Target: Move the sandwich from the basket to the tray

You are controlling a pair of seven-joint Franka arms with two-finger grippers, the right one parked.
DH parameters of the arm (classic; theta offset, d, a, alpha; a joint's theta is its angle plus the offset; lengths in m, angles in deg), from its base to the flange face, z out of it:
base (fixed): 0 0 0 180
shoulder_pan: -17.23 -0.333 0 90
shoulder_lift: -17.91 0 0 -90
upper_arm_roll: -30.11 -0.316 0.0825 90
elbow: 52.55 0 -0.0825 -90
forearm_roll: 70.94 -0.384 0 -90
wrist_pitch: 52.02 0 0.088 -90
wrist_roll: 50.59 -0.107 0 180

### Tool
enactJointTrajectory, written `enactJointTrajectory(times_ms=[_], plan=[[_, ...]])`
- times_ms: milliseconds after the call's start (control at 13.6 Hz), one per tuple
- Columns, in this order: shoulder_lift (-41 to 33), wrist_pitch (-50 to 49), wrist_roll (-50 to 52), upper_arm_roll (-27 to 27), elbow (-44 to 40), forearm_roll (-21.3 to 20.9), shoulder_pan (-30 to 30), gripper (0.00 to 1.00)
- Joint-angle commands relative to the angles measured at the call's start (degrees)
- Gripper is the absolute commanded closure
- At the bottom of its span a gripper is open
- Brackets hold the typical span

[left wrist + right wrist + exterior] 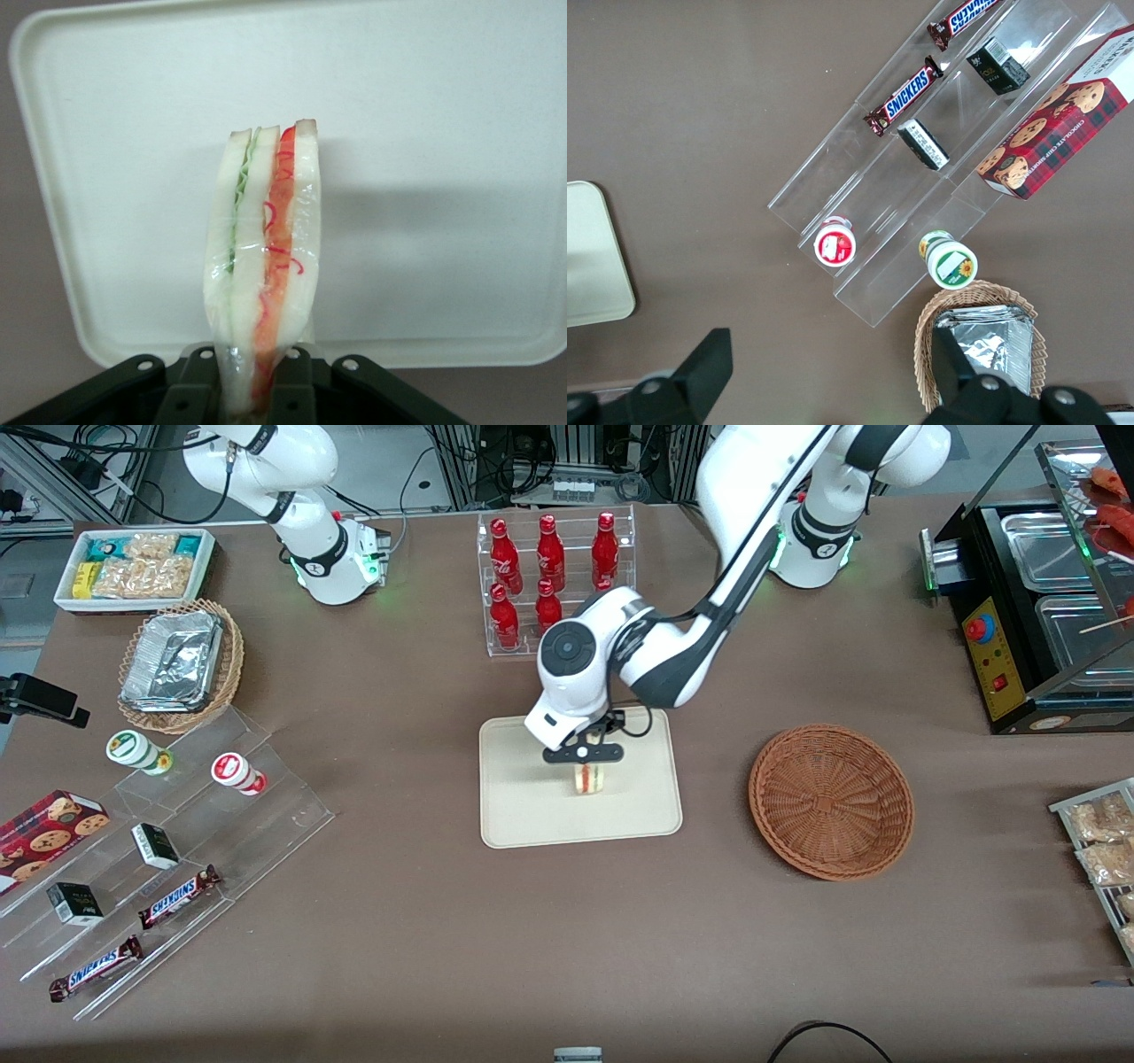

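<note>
The sandwich [590,779], a pale wedge with a red-pink filling stripe, hangs just above the middle of the cream-beige tray [523,815]. My gripper [586,769] is shut on the sandwich from above. In the left wrist view the sandwich [266,257] is pinched between the dark fingers [190,390], with the tray [443,133] spread beneath it. My gripper [248,394] holds the wedge by its narrow end. The reddish-brown basket [831,802] stands empty on the table, beside the tray toward the working arm's end.
A clear rack of red bottles [551,571] stands farther from the camera than the tray. A tan basket with foil containers [180,662], a white bin of snacks [135,567] and an acrylic snack stand [159,850] lie toward the parked arm's end. A black appliance [1036,602] sits at the working arm's end.
</note>
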Motion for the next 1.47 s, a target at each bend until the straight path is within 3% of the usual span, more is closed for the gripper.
enactJointTrajectory(times_ms=[0, 221, 295, 368, 589, 884, 1400], plan=[[2.93, 1.87, 1.2, -0.9, -2.44, -0.66, 1.37, 1.0], [4.43, 2.23, 3.05, -0.99, -2.52, -0.66, 2.26, 1.0], [4.52, 2.67, 3.49, -0.99, -2.52, -0.75, 2.26, 0.66], [4.44, 2.67, 3.32, -0.99, -2.44, -0.92, 2.26, 0.04], [2.43, 1.01, 3.58, -1.08, -2.52, -0.66, 2.08, 0.0], [-7.93, -7.24, 6.2, -2.12, -1.91, 0.04, 0.86, 0.0], [-27.01, -24.55, 4.39, -2.57, -1.82, 0.22, -12.75, 0.0]])
